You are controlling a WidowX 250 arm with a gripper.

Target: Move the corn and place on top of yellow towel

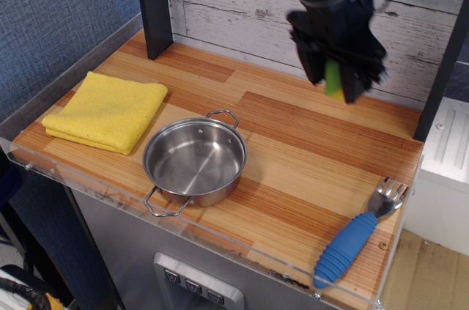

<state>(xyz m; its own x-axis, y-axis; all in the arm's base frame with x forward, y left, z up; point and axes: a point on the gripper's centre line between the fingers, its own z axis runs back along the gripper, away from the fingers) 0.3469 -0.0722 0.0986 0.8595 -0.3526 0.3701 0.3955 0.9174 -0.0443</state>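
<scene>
Wooden table top (293, 156): 1 plank-pattern surface with a clear rim, well below the fingers.

Gripper (335, 83): 1 black unit, raised high over the back right part of the table, a little blurred. Its fingers (314, 68) are clamped on the corn, 1 on each side.

Steel pot (195, 160): 1, with 2 handles, empty, standing below and left of the fingers, about midway between them and the towel.

Yellow towel (108, 108): 1 folded square, lying flat at the far left, well apart from the fingers and just beside the pot without touching it. Nothing rests on it.

Blue-handled fork (357, 234): 1, lying at the front right corner, below the fingers and out of the way.

Corn (334, 79): 1, only a green-and-yellow sliver showing between the fingers, lifted clear of the wood.

Step in hand, by my judgement: the carry leftward. To do it well, keep the squeeze firm, since little of the corn shows and the hold looks slim. Hold the present height while passing the pot, so nothing clips its rim or back handle. Stop over the middle of the towel, lower until the corn meets the cloth, then part the fingers, as a rounded toy could roll off soft fabric.
</scene>
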